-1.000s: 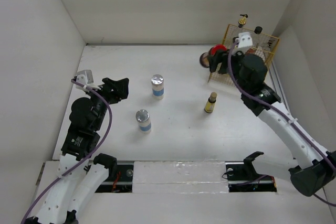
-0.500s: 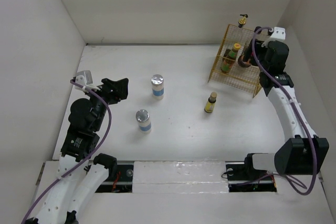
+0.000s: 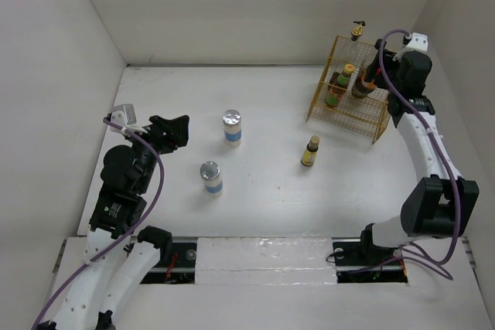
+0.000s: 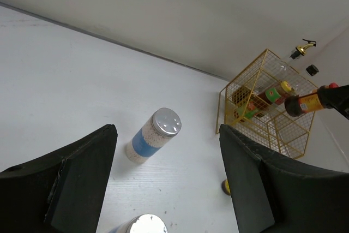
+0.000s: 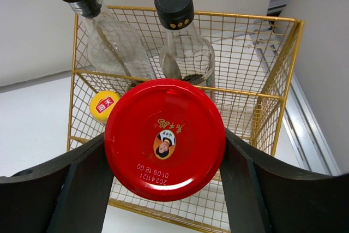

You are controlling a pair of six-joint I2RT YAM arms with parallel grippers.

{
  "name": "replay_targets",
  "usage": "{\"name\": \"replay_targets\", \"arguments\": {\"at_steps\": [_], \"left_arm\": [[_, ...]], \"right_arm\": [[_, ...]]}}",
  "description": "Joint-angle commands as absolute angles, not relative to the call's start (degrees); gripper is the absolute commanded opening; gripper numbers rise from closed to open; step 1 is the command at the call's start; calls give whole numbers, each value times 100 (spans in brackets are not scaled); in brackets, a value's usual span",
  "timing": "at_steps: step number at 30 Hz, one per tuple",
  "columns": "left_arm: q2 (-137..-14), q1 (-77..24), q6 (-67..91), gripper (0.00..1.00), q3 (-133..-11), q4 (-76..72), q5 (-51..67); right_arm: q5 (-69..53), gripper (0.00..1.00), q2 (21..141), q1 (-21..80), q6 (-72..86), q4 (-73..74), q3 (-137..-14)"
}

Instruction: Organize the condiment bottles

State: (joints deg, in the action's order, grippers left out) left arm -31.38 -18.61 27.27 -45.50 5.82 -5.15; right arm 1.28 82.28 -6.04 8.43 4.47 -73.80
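Right wrist view: right gripper (image 5: 163,189) clamps the red-lidded jar (image 5: 164,139) at the yellow basket (image 5: 234,16). Placing step. Next, probably lower into a free spot and release.

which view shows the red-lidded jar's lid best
Right wrist: the red-lidded jar fills the frame, lid print readable, gripped by the right tool. Left wrist shows it small, side-on; top external, just a dark speck at the basket.

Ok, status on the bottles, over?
Right claw shut on red-lidded jar, at the wire basket. Left claw open, empty. Two shakers, small yellow bottle on table. No obstruction seen.
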Motion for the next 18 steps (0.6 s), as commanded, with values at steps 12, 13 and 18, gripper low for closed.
{"name": "replay_targets", "arguments": {"at_steps": [12,13,18], "left_arm": [[-3164,-1837,2681,72,-4597,352,-510],[-3164,-1837,2681,72,-4597,352,-510],[-3164,-1837,2681,72,-4597,352,-510]], "right_arm": [[272,51,8674,-650,835,-827,-7709],[272,51,8753,-650,835,-826,-7708],[413,52,8946,-650,835,-765,-7541]]}}
